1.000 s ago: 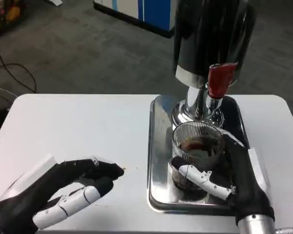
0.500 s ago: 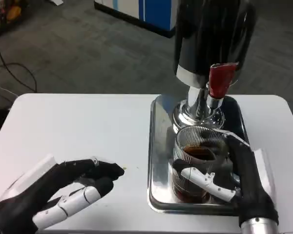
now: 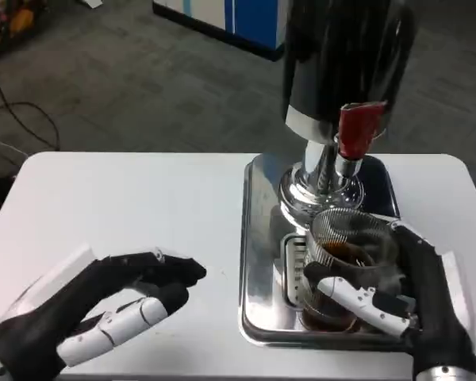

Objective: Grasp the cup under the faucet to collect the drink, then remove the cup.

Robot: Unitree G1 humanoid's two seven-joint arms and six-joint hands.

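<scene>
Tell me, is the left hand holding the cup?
No, the left hand rests over bare table; the right hand grips the cup.

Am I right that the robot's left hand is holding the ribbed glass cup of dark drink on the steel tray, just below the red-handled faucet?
Not quite: the head view shows the right hand holding the cup on the steel tray below the faucet. The left hand holds nothing, over the white table.

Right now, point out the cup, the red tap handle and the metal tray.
cup [image 3: 351, 266]: head view, on its ribbed glass wall.
red tap handle [image 3: 355, 131]: head view, on its front face.
metal tray [image 3: 258, 262]: head view, on its left rim.
</scene>
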